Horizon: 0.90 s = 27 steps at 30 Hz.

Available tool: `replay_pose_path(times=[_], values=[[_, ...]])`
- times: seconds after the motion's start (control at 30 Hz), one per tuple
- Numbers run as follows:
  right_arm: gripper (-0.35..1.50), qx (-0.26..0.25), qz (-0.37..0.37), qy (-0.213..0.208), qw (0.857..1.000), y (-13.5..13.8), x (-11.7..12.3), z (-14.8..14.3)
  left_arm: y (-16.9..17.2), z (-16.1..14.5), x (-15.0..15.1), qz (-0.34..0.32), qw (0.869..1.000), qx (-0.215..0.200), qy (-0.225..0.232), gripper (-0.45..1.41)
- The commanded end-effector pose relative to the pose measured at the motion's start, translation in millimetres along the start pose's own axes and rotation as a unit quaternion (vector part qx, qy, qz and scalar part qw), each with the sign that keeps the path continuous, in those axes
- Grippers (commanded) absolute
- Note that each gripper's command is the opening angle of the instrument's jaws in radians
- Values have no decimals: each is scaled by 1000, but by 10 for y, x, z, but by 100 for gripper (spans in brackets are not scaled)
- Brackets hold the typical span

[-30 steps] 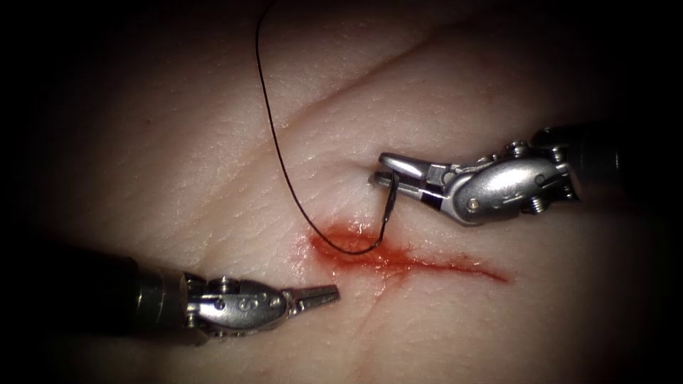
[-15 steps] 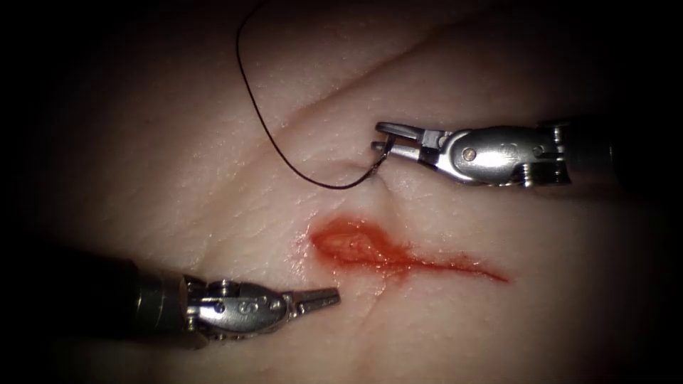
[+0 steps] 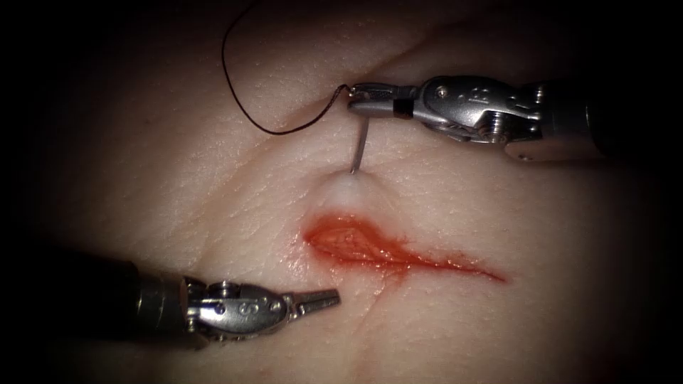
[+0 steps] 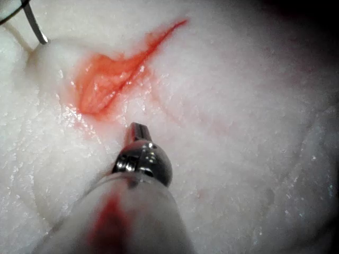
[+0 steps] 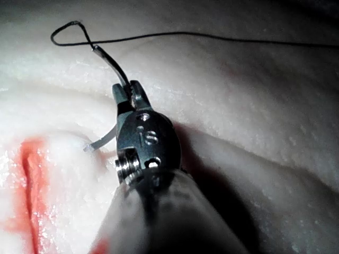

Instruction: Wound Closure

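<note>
The right tool (image 3: 359, 99), in the upper middle of the endoscope frame, is gripping the needle (image 3: 358, 151) with its jaws clamped shut near the thread end of the curve. The needle's tip is sitting in the tissue (image 3: 213, 185) just above the cut (image 3: 398, 256), and the skin is tenting into a pale mound around it. The thread (image 3: 245, 107) is looping away from the needle's tail toward the upper left and running off the frame.

The left tool (image 3: 324, 299), at lower left below the cut, is holding nothing; its jaws are looking closed or nearly so.

To my eye the risks are these. That tented mound suggests the bite is being loaded sideways, so the tissue could tear or the tip could slip out. A grip so far back gives a long lever, and the needle could swivel in the jaws. The slack loop lies close to the right tool and could snag on it.

How deep the tip is sitting is hidden under the mound. From the right wrist camera, the jaws (image 5: 127, 95) are covering part of the needle (image 5: 108, 61), so the exact grip point is hard to judge. Red fluid (image 4: 103, 79) is masking the cut's edges.
</note>
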Motion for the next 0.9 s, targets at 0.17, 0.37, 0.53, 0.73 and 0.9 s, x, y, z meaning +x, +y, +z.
replay_pose_path(times=[0.17,0.37,0.53,0.73,0.9], values=[[-35,8,17,-5,1000,-6,-22,12,3,6,-3,-1,1000,-1,0,-10],[-35,21,30,-15,999,-14,-46,16,3,5,-3,-1,1000,-1,0,-10],[-35,48,37,0,998,-8,-49,18,3,5,-4,-1,1000,-2,0,-10],[-35,99,27,37,994,-5,-43,22,3,4,-4,0,1000,-2,0,-10],[-35,131,53,59,988,-8,-38,26,3,4,-4,0,1000,-2,0,-10]])
